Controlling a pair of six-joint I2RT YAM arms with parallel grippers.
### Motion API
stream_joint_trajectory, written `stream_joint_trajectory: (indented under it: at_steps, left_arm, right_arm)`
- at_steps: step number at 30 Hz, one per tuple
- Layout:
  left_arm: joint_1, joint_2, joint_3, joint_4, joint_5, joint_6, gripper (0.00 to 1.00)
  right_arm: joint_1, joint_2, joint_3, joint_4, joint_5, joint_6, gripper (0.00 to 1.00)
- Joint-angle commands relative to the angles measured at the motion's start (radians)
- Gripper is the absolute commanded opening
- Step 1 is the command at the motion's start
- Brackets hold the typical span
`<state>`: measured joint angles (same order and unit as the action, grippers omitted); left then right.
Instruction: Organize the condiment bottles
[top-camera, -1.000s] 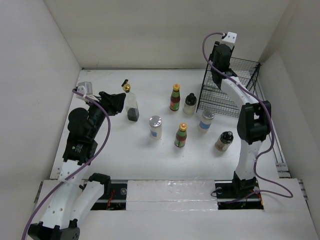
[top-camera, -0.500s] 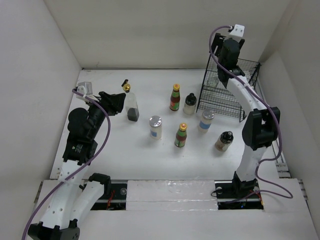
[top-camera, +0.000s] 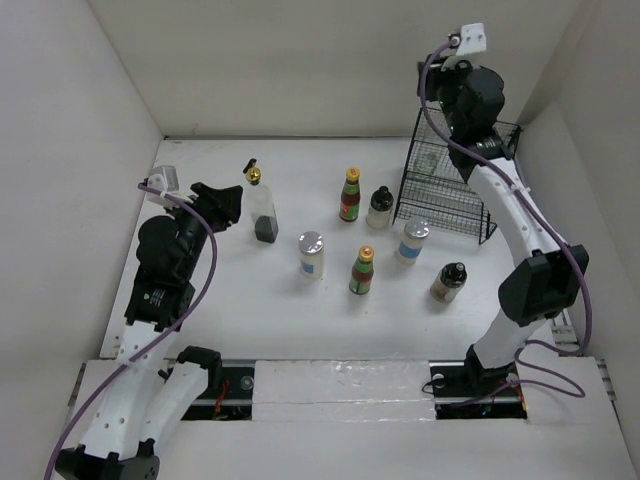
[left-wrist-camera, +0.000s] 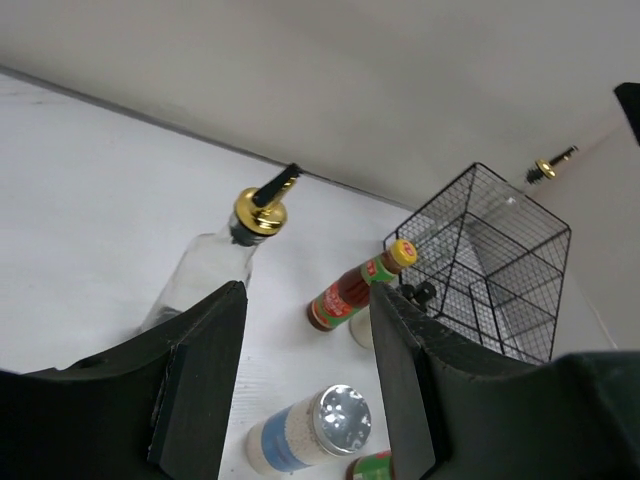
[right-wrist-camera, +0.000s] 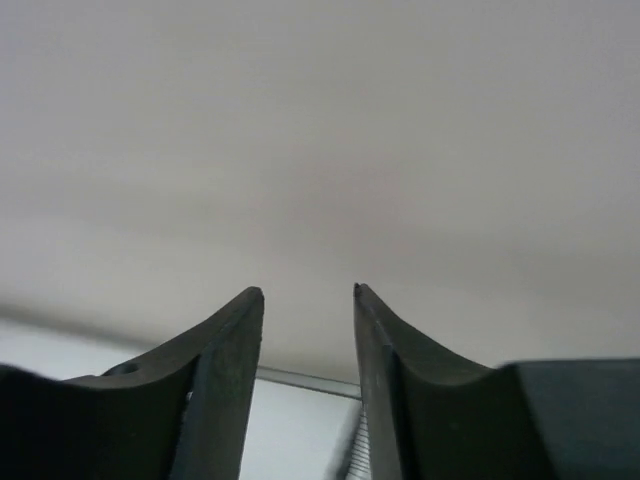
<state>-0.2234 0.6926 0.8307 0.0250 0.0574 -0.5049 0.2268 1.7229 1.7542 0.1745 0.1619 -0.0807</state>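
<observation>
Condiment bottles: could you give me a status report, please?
Left fingers open, facing gold-spouted bottle. Right fingers open, above wire basket. Seven bottles standing loose. No obstruction.

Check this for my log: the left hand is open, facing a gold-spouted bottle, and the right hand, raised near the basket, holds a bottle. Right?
Not quite. The right hand holds nothing: the right wrist view shows its fingers apart with only bare wall between them. The rest stands: the left hand is open, facing the gold-spouted bottle, and the right hand is raised near the basket.

Bottles (top-camera: 362, 270) left of and before basket (top-camera: 455, 200)
</observation>
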Motion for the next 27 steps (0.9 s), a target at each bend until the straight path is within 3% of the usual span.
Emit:
stream_joint_trajectory:
  at_steps: [1, 2, 3, 8, 9, 15, 27]
  left_arm:
    - [-0.004, -0.018, 0.05, -0.039, -0.14, -0.066, 0.48]
    - [-0.004, -0.018, 0.05, -0.049, -0.169, -0.075, 0.48]
    - [-0.004, -0.031, 0.05, -0.05, -0.169, -0.075, 0.49]
    - [-0.004, -0.045, 0.053, -0.08, -0.238, -0.075, 0.51]
    - [-0.004, -0.045, 0.053, -0.089, -0.251, -0.075, 0.51]
    - [-0.004, -0.045, 0.053, -0.074, -0.231, -0.075, 0.51]
    - [-0.004, -0.064, 0.042, -0.074, -0.22, -0.066, 0.51]
  right_arm:
    - [0.072, -0.04, -0.039, 0.034, -0.549, -0.048, 0.46]
    - [0.091, -0.031, -0.051, 0.045, -0.7, -0.048, 0.46]
    - [0.139, -0.022, -0.061, 0.059, -0.735, -0.048, 0.46]
    - [0.301, 0.073, -0.071, 0.037, -0.834, -0.093, 0.79]
    - [0.321, 0.086, -0.071, 0.037, -0.857, -0.102, 0.8]
    - [0.434, 0.176, -0.039, 0.026, -0.884, -0.134, 0.83]
    - [0.52, 0.398, 0.154, 0.005, -0.82, -0.113, 0.83]
